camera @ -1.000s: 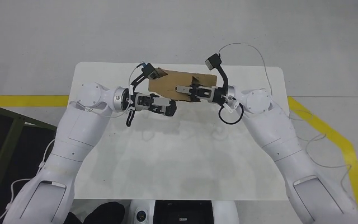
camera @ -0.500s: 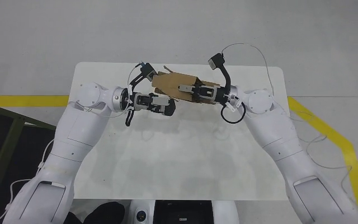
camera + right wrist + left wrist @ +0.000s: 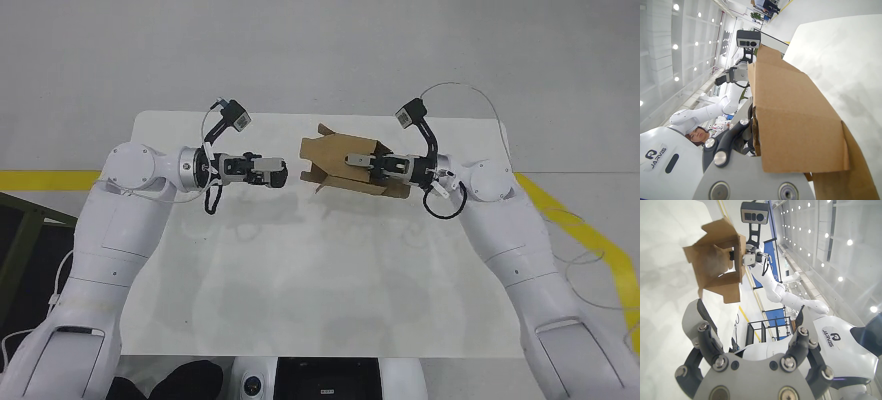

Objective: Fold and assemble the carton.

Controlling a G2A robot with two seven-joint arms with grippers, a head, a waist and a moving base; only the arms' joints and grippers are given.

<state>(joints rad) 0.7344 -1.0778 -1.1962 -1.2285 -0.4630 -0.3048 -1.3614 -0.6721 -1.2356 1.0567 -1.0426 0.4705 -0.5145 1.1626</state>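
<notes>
Since a second ago my left claw (image 3: 283,177) (image 3: 749,305) has drawn back off the carton (image 3: 340,165) (image 3: 715,260) (image 3: 791,117) toward the left side of the table (image 3: 300,290) (image 3: 662,256) (image 3: 848,56). My right claw (image 3: 362,160) (image 3: 737,256) has carried the carton toward the table's right side, and its flattened body has opened into a square tube.

White, smooth and round-cornered, the table lies under both arms.

Plain brown corrugated cardboard, matte with raw-cut edges, the carton hangs on its side over the table's far half, right of the middle. Its open mouth faces my left claw, with the end flaps splayed outward. It does not touch the table.

My right claw pinches one carton wall, one finger inside and one outside. My left claw is spread wide and holds nothing, over the table's far half, left of the middle and apart from the carton.
</notes>
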